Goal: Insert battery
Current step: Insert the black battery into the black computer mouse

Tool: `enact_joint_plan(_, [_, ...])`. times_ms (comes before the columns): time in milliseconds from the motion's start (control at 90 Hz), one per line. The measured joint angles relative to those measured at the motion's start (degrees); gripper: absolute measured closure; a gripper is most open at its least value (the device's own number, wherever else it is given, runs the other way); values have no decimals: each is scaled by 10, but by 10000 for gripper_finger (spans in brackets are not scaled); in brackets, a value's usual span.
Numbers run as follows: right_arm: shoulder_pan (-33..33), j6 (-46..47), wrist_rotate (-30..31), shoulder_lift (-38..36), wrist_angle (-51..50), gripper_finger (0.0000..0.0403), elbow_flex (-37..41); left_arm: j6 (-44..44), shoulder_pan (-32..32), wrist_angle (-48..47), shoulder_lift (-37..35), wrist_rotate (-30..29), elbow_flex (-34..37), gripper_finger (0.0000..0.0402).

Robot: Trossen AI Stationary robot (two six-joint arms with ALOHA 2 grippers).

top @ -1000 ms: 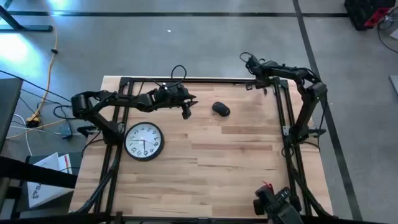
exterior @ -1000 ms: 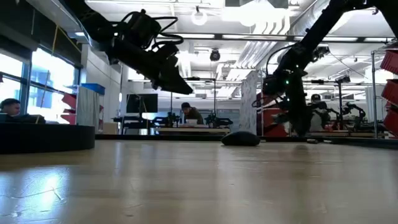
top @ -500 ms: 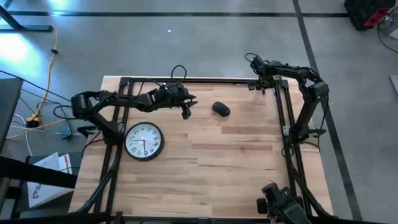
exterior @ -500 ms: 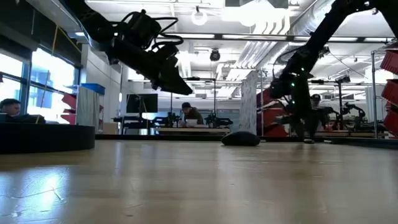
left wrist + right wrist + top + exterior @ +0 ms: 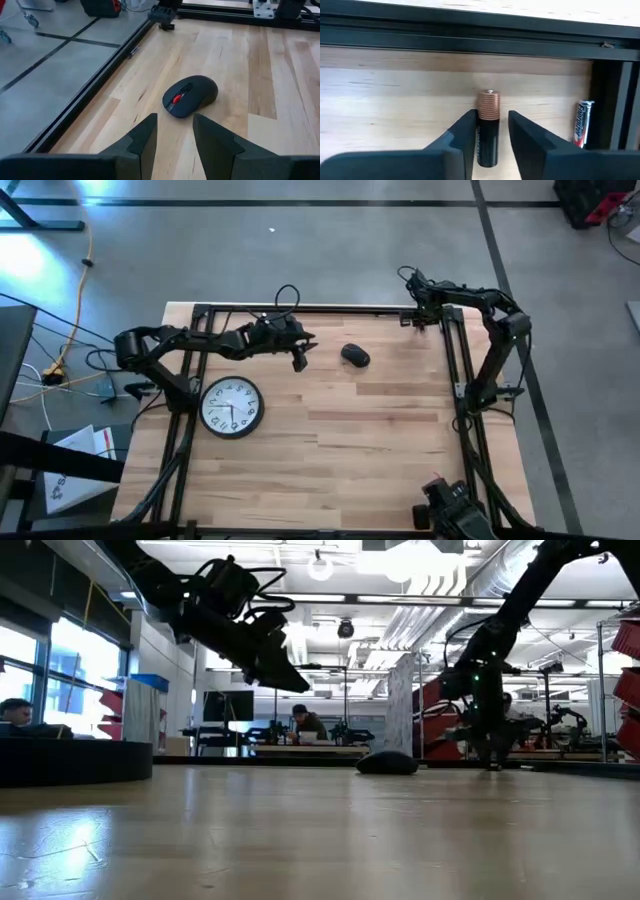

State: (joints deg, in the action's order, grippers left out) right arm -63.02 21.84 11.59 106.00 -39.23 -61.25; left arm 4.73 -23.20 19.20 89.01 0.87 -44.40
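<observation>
The right gripper [image 5: 490,142] sits at the far right corner of the table [image 5: 380,430], its 2 fingers [image 5: 462,137] parted only slightly and straddling a black battery with a copper top [image 5: 488,127]. The battery lies flat on the wood, its long axis running straight ahead between the fingers, which look close to its sides; whether they already press it cannot be told. A second, silver battery [image 5: 582,129] lies just beside the frame rail. The left gripper [image 5: 172,137] hovers open and empty near the black mouse [image 5: 190,95], which lies just ahead of it, so the left arm is nearer the mouse.
</observation>
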Motion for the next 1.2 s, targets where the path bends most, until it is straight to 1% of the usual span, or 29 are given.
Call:
enact_joint_plan(267, [-1,-9,-25,1,0,380,0,0,0,0,0,0,0,291])
enact_joint_plan(489, [9,-9,-34,-12,-7,388,3,0,0,-1,0,0,0,291])
enact_joint_plan(600, [27,-7,-76,-40,-37,390,7,0,0,-1,0,0,0,291])
enact_joint_plan(667, [39,-3,-96,-64,-38,390,6,3,0,-1,0,0,0,291])
enact_joint_plan(778, [78,2,-87,-99,-50,390,5,3,0,-8,0,8,0,291])
enact_joint_plan(878, [129,9,-82,-114,-30,391,5,5,0,-10,0,48,0,291])
enact_joint_plan(1011, [196,9,-61,-106,26,391,5,15,2,-20,0,111,0,291])
enact_joint_plan(1200, [274,5,-55,-73,117,391,4,42,14,-41,0,139,0,291])
